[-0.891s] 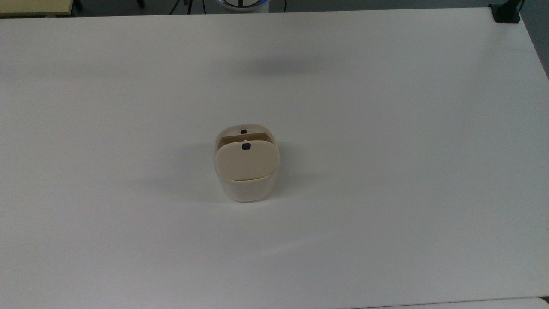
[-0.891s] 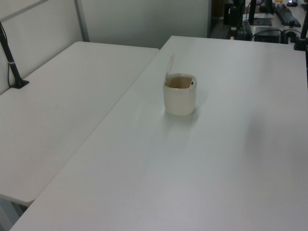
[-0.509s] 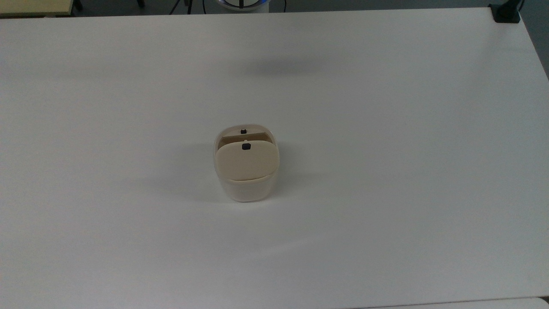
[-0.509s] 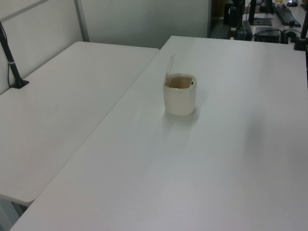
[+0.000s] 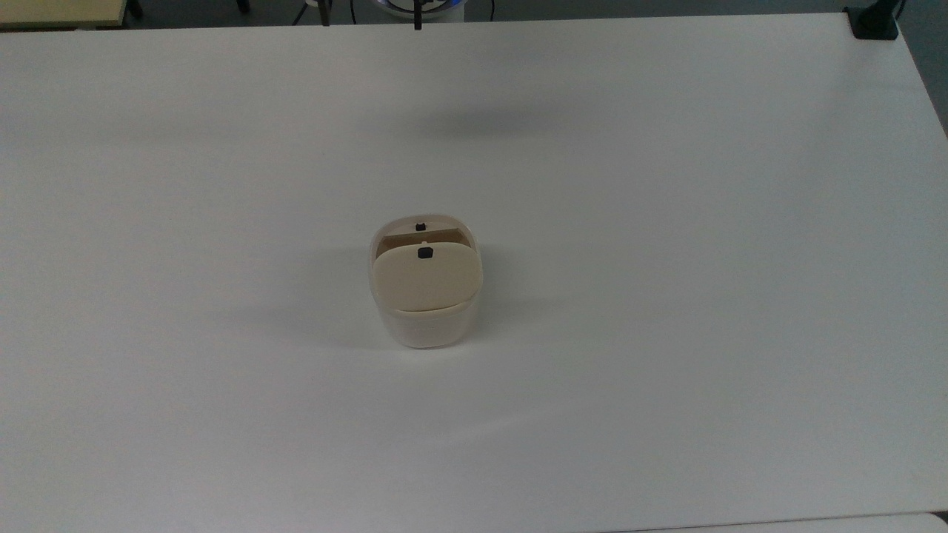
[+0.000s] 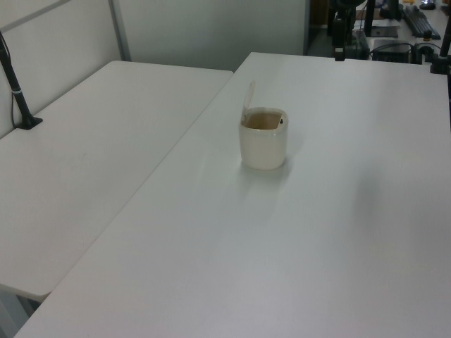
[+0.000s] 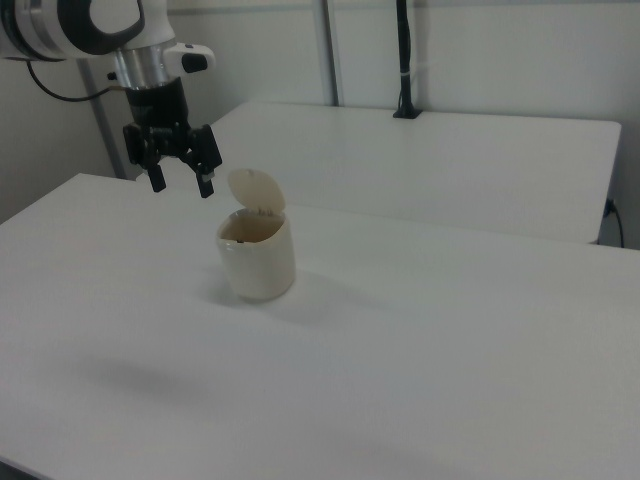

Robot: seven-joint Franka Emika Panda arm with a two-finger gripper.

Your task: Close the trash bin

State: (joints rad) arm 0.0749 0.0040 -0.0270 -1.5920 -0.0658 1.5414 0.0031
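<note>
The trash bin (image 5: 426,326) is a small cream-white tub in the middle of the white table (image 5: 666,296). Its beige lid (image 5: 426,280) stands swung up on its hinge, leaving the mouth uncovered, with a small black mark near the lid's free edge. The left view has the bin (image 6: 263,146) with the lid (image 6: 249,96) nearly upright at its left rim. In the right view my gripper (image 7: 182,187) hangs open in the air up and to the left of the bin (image 7: 258,262), apart from the lid (image 7: 256,190), with nothing between its fingers.
A second white table (image 6: 91,141) adjoins on the left view's left, with a black clamped post (image 6: 17,98) on it. A black clamp (image 5: 874,22) sits at the top view's upper right table corner. A dark pole (image 7: 403,60) rises behind the far table.
A dark fingertip has come into the top view's upper edge, and the gripper now shows at the left view's top. The bin and its lid have not moved.
</note>
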